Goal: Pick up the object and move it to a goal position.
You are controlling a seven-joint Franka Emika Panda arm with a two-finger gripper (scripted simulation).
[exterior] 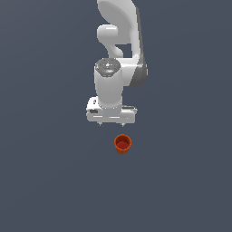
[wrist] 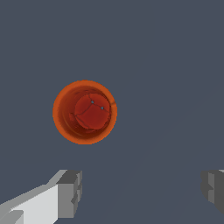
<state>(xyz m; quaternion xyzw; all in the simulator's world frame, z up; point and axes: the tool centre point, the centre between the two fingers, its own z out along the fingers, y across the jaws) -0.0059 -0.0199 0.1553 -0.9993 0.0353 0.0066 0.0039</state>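
The object is a small red-orange round cup (exterior: pixel 122 143) with a thick rim and a darker red inside. It stands upright on the dark grey floor, just in front of and slightly to the exterior view's right of the white gripper (exterior: pixel 111 123). The gripper hangs above the floor, open and empty, its two short fingertips pointing down. In the wrist view the cup (wrist: pixel 85 112) is seen from above, its mouth open towards the camera. It lies apart from the gripper (wrist: pixel 141 191), whose grey fingers (wrist: pixel 70 193) stand wide apart with nothing between them.
The white arm (exterior: pixel 118 41) rises behind the gripper towards the top of the exterior view. A flat dark grey floor (exterior: pixel 50 181) surrounds the cup; no other objects show.
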